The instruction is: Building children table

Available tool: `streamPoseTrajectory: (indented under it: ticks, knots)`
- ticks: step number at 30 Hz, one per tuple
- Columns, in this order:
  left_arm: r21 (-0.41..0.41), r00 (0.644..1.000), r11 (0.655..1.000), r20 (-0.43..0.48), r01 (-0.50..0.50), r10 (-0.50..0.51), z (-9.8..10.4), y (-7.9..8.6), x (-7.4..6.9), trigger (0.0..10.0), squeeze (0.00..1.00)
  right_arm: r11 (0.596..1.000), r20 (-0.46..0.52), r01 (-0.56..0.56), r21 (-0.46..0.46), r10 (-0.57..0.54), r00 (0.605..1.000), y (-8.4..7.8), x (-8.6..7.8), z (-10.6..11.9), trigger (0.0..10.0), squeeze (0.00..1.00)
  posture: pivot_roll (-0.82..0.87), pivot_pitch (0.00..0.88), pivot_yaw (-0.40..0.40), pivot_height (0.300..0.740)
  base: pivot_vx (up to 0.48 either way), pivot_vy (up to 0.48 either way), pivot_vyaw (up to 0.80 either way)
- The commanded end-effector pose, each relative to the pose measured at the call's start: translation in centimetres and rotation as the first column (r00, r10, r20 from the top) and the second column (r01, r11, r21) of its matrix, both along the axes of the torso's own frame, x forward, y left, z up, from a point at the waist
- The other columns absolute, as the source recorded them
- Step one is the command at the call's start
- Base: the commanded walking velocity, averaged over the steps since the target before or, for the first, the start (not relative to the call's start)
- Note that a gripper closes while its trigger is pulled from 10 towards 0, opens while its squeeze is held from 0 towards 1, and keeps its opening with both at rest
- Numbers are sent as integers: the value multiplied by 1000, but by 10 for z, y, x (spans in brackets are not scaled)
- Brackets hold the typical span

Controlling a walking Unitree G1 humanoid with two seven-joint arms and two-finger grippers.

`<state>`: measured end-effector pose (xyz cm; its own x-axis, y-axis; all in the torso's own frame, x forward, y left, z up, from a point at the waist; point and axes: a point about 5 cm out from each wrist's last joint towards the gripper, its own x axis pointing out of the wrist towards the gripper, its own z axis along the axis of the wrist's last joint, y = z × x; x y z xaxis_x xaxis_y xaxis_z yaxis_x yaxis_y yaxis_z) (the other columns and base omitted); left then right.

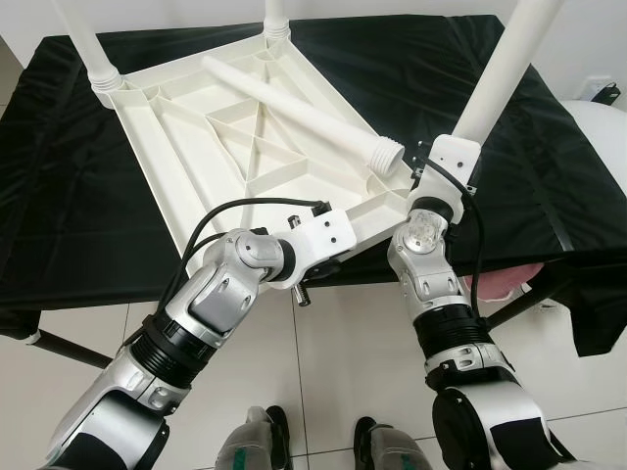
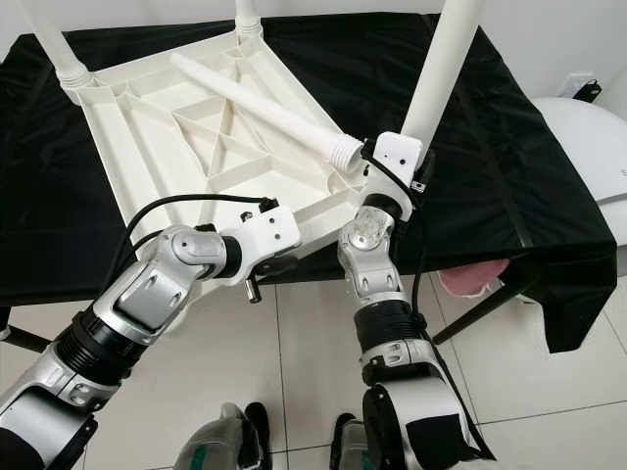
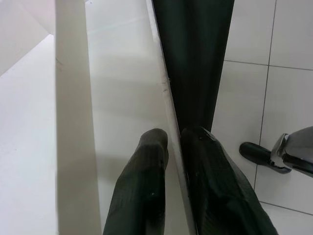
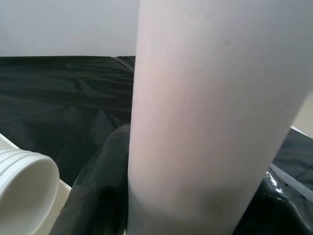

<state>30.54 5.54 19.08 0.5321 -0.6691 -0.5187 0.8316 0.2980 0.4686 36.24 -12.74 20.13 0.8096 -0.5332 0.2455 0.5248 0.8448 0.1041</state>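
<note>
A white plastic tabletop [image 1: 196, 127] lies upside down on the black-draped table [image 1: 59, 196]. Two white legs stand in its far corners [image 1: 93, 49] [image 1: 277, 15]. A third, loose leg [image 1: 294, 103] lies across the ribbed underside, its threaded end near the front right corner. My left gripper [image 3: 173, 134] is shut on the tabletop's near rim, one finger on either side of the edge. My right gripper [image 4: 195, 196] is shut on a fourth leg [image 1: 500, 78], which stands tilted at the front right corner.
The black cloth hangs over the table's front and right edges. A white rounded object [image 1: 598, 147] sits at the right, with something pink [image 1: 500, 284] below the cloth. A dark table strut [image 1: 69, 348] angles over the tiled floor at the left. My feet [image 1: 265, 441] stand below.
</note>
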Motion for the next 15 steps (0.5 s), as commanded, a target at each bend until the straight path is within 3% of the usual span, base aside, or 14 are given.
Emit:
streamPoseTrajectory:
  ticks: [1, 6, 7, 9, 10, 11, 13, 14, 15]
  knots:
    - [25, 1000, 999, -6, -25, 25, -3, 5, 2, 10000, 0, 988, -187, 147, 38, -137, 973, -36, -9, -44, 10000, 0, -116, 209, 28, 740, 0, 0, 0]
    - [24, 1000, 999, -4, -28, 28, -3, 5, 3, 10000, 0, 989, -167, 141, 54, -130, 977, -36, -8, -40, 10000, 0, -117, 210, 31, 740, 0, 0, 0]
    - [24, 1000, 999, -2, -29, 29, -2, 5, 3, 10000, 0, 988, -165, 139, 61, -127, 978, -37, -8, -40, 10000, 122, -117, 210, 31, 740, 0, 0, 0]
    - [24, 1000, 999, -2, -29, 29, -2, 5, 3, 10000, 0, 989, -166, 137, 63, -126, 978, -37, -8, -40, 10000, 122, -117, 210, 31, 740, 0, 0, 0]
    - [24, 1000, 999, -1, -29, 29, -2, 5, 3, 10000, 0, 988, -165, 139, 63, -127, 978, -37, -8, -40, 10000, 1000, -117, 207, 33, 740, 0, 0, 0]
    - [24, 1000, 999, 0, -27, 27, -2, 5, 3, 10000, 0, 988, -164, 142, 62, -130, 978, -37, -8, -39, 10000, 729, -117, 207, 33, 740, 0, 0, 0]
    - [25, 1000, 999, 1, -26, 26, -2, 5, 3, 10000, 0, 988, -163, 145, 61, -134, 978, -38, -8, -39, 10000, 729, -117, 207, 33, 740, 0, 0, 0]
    - [24, 1000, 999, 1, -26, 26, -1, 5, 3, 10000, 0, 988, -165, 144, 60, -132, 977, -38, -8, -39, 10000, 0, -117, 207, 33, 740, 0, 0, 0]
    - [23, 1000, 999, 2, -26, 26, -1, 5, 4, 10000, 0, 988, -166, 140, 60, -128, 978, -38, -8, -39, 10000, 0, -117, 207, 33, 740, 0, 0, 0]
